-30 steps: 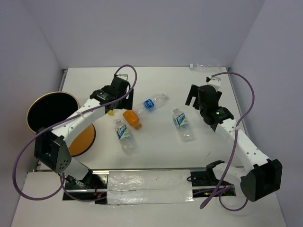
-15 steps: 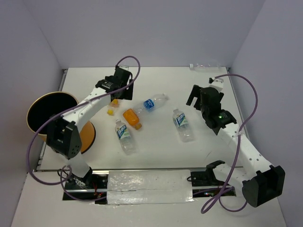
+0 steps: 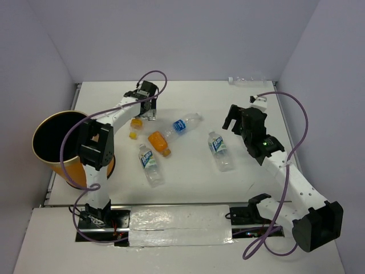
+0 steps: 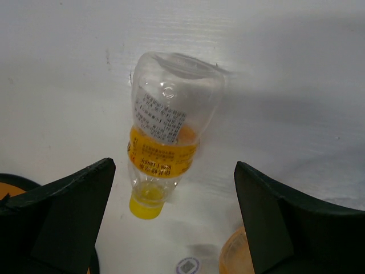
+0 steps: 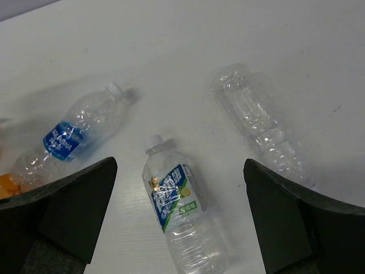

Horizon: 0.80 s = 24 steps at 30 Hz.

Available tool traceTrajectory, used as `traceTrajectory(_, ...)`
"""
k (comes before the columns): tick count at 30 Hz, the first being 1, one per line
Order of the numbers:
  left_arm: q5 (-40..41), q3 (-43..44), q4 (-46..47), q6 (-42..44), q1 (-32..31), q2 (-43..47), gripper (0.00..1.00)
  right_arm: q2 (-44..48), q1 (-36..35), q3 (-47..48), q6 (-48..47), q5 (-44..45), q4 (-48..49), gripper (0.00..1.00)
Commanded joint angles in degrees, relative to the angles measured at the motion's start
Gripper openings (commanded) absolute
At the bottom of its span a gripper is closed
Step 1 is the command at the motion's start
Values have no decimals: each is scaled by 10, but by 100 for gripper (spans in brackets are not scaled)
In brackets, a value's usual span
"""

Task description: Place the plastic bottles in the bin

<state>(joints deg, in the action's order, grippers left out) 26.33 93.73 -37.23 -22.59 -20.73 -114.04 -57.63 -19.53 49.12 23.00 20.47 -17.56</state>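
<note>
left hand (image 4: 172,191) and right hand (image 5: 180,165) spread wide, empty; thin ribbed clear bottles (image 5: 259,134) lie on matte white bench (image 3: 188,182), cylindrical orange bin (image 3: 71,174) alongside.

- The left arm (image 3: 117,110) is made of slim white links joined by blocky black joint housings (image 3: 96,145).
- The right arm (image 3: 291,177) is built the same way, with white links and a large black housing (image 3: 316,225) close to its base.
- A purple cable (image 3: 67,134) runs in loose loops along the left arm.
- A second purple cable (image 3: 305,123) arcs beside the right arm.
- A small green light (image 3: 263,142) glows on the right arm's black wrist section.
- The left gripper (image 4: 174,164) has two dark, matte, wedge-shaped fingers (image 4: 63,217) with flat inner faces.
- The right gripper (image 5: 180,162) has the same dark wedge fingers (image 5: 285,217).
</note>
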Motion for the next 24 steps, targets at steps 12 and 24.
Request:
traceTrajectory(12,39,26,31,-15,17,-89,74,-10,-4,8,4,0,3,100)
traceTrajectory(24,-41,77,-9,19,22,242,43,-17,-4,15,27,-8,0,100)
